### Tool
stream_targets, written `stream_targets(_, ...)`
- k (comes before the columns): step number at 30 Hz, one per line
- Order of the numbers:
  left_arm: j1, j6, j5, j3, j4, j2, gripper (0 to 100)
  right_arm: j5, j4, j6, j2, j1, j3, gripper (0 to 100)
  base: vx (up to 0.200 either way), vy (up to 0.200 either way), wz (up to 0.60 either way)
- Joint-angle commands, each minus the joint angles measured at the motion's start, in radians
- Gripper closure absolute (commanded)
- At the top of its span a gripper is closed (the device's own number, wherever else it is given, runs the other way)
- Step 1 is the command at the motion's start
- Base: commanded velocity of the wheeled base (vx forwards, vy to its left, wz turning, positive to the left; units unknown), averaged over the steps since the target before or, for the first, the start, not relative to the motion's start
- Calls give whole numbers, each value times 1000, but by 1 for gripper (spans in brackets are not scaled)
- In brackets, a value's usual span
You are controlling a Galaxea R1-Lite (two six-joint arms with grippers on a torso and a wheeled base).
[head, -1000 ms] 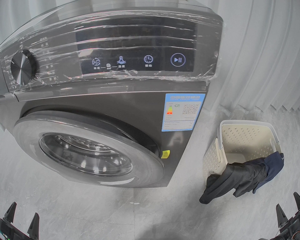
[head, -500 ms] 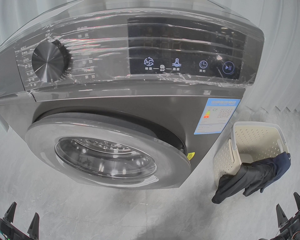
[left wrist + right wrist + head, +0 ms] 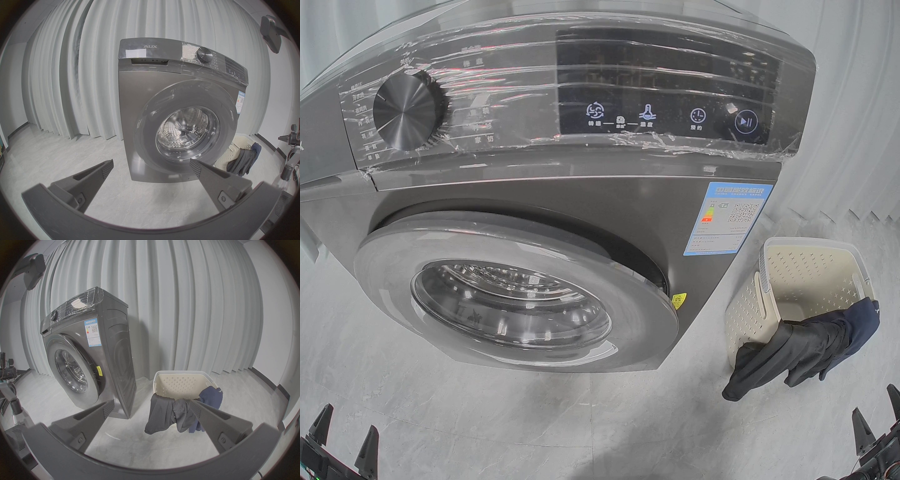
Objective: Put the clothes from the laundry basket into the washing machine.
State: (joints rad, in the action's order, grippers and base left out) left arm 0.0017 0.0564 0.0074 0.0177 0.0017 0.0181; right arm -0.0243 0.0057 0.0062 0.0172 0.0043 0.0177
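My left tool [image 3: 151, 162] and right tool [image 3: 151, 402] both hang spread wide, holding nothing. The washer [image 3: 650, 212] door [image 3: 512, 294] is closed; clothes [image 3: 800, 350] drape over the basket [image 3: 812, 242] rim beside it.

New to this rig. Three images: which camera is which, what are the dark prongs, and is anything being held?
This is a wheeled robot with two arms, and each arm ends in a two-finger gripper. The head view looks down from the robot's head. In it the left gripper and right gripper peek in at the bottom corners. The other two views come from a camera on each wrist, so the dark prongs are that arm's own fingers, spread open. Neither gripper holds anything. On the floor stands a grey washing machine with its round door shut. Beside it, on the robot's right, is a cream laundry basket with dark clothes draped over its near rim.
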Motion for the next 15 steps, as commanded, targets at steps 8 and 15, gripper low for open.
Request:
stream_targets(8,0,0,0,-16,0,-17,0,0,0,0,-16,0,-18,0,0,200,0)
stream_targets(15,0,2,0,-16,0,-17,0,0,0,0,-14,2,-18,0,0,200,0)
